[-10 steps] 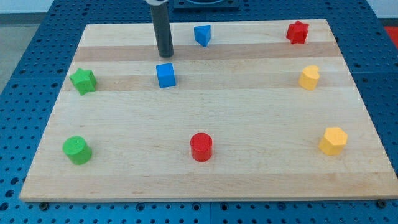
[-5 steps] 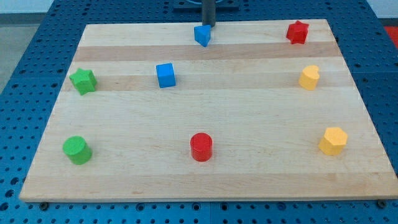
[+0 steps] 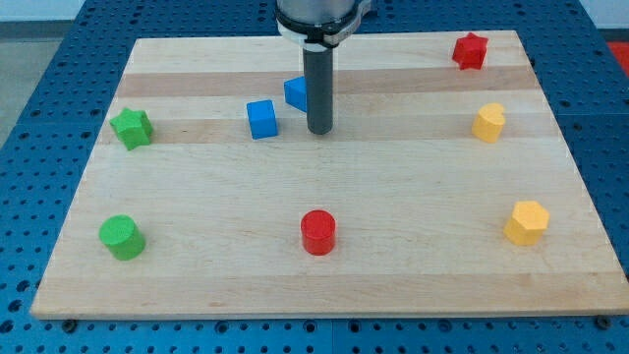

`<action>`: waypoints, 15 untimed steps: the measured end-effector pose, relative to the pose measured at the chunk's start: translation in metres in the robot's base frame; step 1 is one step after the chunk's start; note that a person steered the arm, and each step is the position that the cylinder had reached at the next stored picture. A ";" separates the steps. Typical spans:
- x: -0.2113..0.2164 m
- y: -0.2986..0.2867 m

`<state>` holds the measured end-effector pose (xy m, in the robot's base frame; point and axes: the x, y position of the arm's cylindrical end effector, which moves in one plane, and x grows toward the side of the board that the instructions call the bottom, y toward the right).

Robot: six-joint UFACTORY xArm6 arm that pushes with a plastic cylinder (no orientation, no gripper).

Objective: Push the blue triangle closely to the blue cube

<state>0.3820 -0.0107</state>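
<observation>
- Pale wooden board [image 3: 324, 265] lies on a blue pegboard bench [image 3: 39, 147], and its far edge sits just under the arm's mount
- my tip [image 3: 318, 131] rests on the wood a little beyond the board's middle, toward the far edge; it is a plain rod with no claw, so nothing can be clenched or let go, it only pushes
- blue triangle [image 3: 295, 92] sits just at the rod's left, partly hidden behind it, and I cannot tell if they touch
- blue cube [image 3: 261, 119] lies near the triangle, to its left and a touch nearer the front edge; a narrow gap remains, so I judge the task nearly done
- the tip stands on the triangle's right, which suits a leftward shove toward the cube
- open wood surrounds the pair, and both lie well clear of the far edge
- green star [image 3: 131, 128] waits near the left edge, left of the cube, well apart
- red cylinder [image 3: 317, 232] sits toward the front edge, out of the path
- yellow blocks [image 3: 488, 123] and the red star [image 3: 470, 50] keep to the right side
</observation>
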 end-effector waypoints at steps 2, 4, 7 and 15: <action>-0.020 0.031; -0.054 0.008; -0.059 -0.013; -0.077 0.012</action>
<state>0.3050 0.0014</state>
